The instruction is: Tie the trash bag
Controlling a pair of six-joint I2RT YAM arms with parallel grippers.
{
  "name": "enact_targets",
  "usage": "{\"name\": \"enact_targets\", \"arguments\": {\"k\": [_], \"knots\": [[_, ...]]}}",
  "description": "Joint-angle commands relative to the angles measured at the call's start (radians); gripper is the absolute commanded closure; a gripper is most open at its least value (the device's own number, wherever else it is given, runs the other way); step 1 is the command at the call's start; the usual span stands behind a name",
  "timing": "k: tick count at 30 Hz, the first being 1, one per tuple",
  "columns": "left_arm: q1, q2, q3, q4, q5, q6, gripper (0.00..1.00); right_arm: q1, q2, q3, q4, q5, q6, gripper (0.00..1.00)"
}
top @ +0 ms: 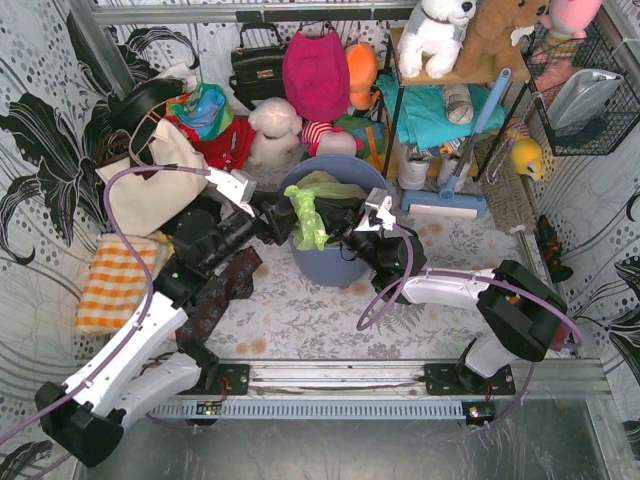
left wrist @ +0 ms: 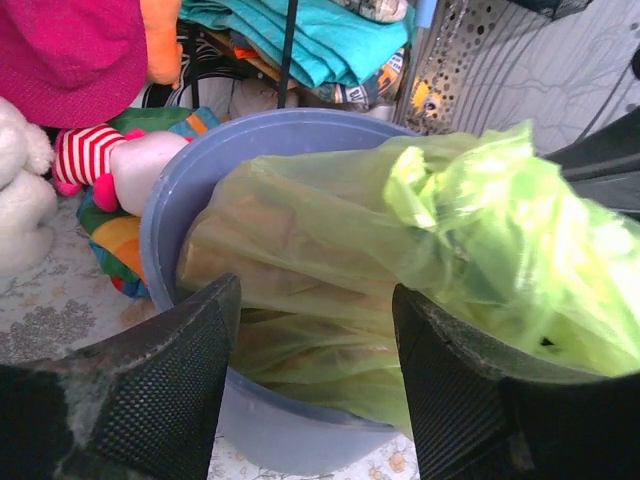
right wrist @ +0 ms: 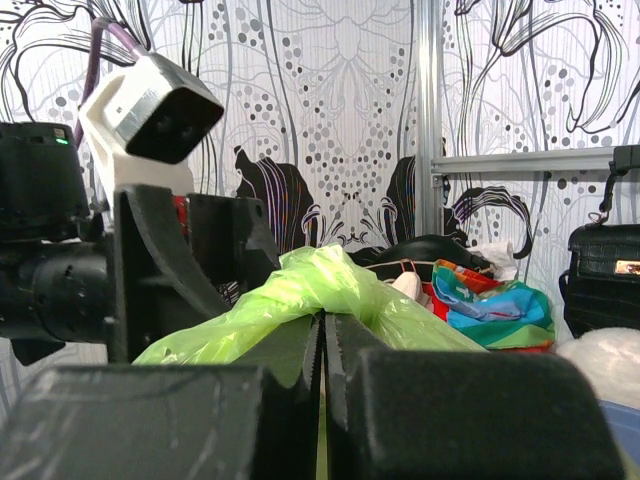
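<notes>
The trash bag (top: pixel 310 215) is lime-green and translucent, with brown paper showing through it, and sits in the round blue-grey bin (top: pixel 330 262). Its top is gathered into a twisted bunch. My right gripper (top: pixel 347 228) is shut on that bunch from the right; in the right wrist view (right wrist: pixel 323 325) green plastic (right wrist: pixel 320 285) drapes over the closed jaws. My left gripper (top: pixel 280 217) is open at the bin's left rim. In the left wrist view (left wrist: pixel 315 305) its fingers (left wrist: pixel 170 370) stand wide apart with the bag (left wrist: pixel 400 240) and bin rim (left wrist: pixel 165 200) just beyond them.
A cream tote bag (top: pixel 160 175) and an orange checked cloth (top: pixel 120 280) lie to the left. Plush toys (top: pixel 275 130), a pink hat (top: pixel 315 70) and a black handbag (top: pixel 258 65) crowd the back. A shelf rack (top: pixel 450 110) and a blue squeegee (top: pixel 445 205) stand at back right.
</notes>
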Motion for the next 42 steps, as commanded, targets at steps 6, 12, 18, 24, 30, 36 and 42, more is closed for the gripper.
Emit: {"name": "enact_targets", "arguments": {"k": [6,12,18,24,30,36,42], "knots": [[-0.001,0.027,-0.048,0.288,0.125,0.116,0.29,-0.001,-0.035,0.029,0.107,-0.015,0.01,1.0],[-0.002,0.02,-0.041,0.298,0.307,0.102,0.4,-0.002,-0.031,0.029,0.107,-0.005,0.008,1.0],[-0.002,0.008,-0.037,0.256,0.332,0.099,0.8,-0.002,-0.028,0.032,0.107,0.0,0.008,1.0],[-0.002,0.041,-0.014,0.204,0.392,0.105,1.0,-0.001,-0.022,0.037,0.108,0.009,-0.001,1.0],[-0.002,0.056,-0.013,0.176,0.466,0.091,1.0,-0.001,-0.008,0.05,0.109,0.033,-0.033,1.0],[-0.002,0.054,-0.012,0.132,0.546,0.074,1.0,-0.001,0.019,0.074,0.109,0.071,-0.089,1.0],[-0.002,0.007,0.03,0.028,0.536,0.098,1.0,-0.001,0.025,0.078,0.106,0.085,-0.125,1.0]]}}
